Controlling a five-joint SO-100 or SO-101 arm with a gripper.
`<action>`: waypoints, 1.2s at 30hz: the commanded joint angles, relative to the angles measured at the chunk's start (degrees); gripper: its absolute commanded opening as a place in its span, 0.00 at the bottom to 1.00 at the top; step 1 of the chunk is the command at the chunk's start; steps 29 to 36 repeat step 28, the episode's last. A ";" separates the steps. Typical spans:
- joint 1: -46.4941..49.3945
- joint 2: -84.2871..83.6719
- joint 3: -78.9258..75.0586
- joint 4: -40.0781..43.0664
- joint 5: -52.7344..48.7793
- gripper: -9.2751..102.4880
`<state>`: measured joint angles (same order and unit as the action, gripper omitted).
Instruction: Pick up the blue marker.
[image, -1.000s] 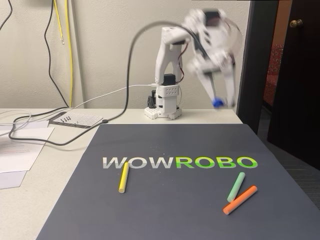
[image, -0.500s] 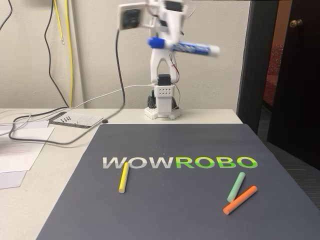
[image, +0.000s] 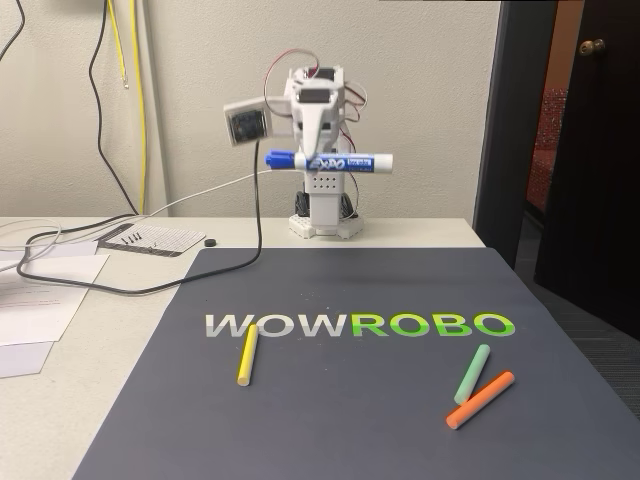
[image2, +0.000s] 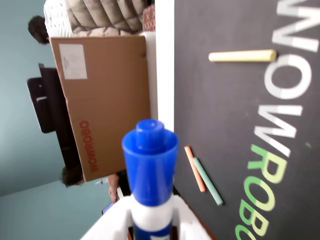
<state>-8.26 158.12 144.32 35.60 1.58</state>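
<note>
Blue marker (image: 330, 162), held level high above the table's far edge; we see the gripper (image: 312, 160) clamped on its barrel. Yellow (image: 246, 355), green (image: 472, 373) and orange (image: 480, 399) sticks lie on the dark mat (image: 350, 420).

wall: plain off-white (image: 200, 100), w/ yellow cable (image: 139, 110) and black cable (image: 97, 90) hanging down left side
table: pale top (image: 110, 330), dark grey mat (image: 350, 420) laid over it
papers: white sheets (image: 30, 300) at table's left edge
door: dark wood (image: 600, 150), round brass knob (image: 592, 46), right side of fixed view
doorway: reddish room beyond (image: 550, 130)
floor: grey carpet (image: 600, 330)
wrist view: cardboard box (image2: 100, 100) past table edge, teal wall (image2: 25, 130)
</note>
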 joint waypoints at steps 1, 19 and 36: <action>1.23 5.62 3.60 -1.41 0.88 0.08; 0.70 13.71 9.40 0.09 1.58 0.08; 0.26 14.24 9.40 0.53 1.58 0.08</action>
